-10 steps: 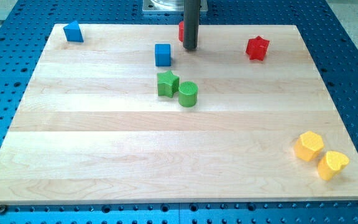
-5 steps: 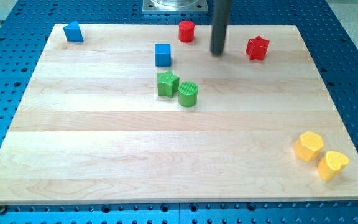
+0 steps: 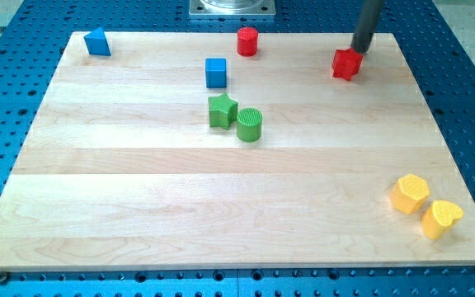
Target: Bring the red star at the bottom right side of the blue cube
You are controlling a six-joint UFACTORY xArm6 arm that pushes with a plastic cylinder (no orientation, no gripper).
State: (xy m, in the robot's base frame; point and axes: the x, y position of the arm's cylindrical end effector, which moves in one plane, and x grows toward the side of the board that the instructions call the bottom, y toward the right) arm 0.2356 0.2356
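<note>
1. Resting near the counter top edge, my tip touches the red star's upper right; there is no hand.
2. Well left of the red star sits the blue cube, bare wood between them.
3. Below the cube: green star, green cylinder.

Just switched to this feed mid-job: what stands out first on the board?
My tip sits at the view's top right, right against the red star. The blue cube stands just left of the view's centre, with a green star and green cylinder touching just below it.
</note>
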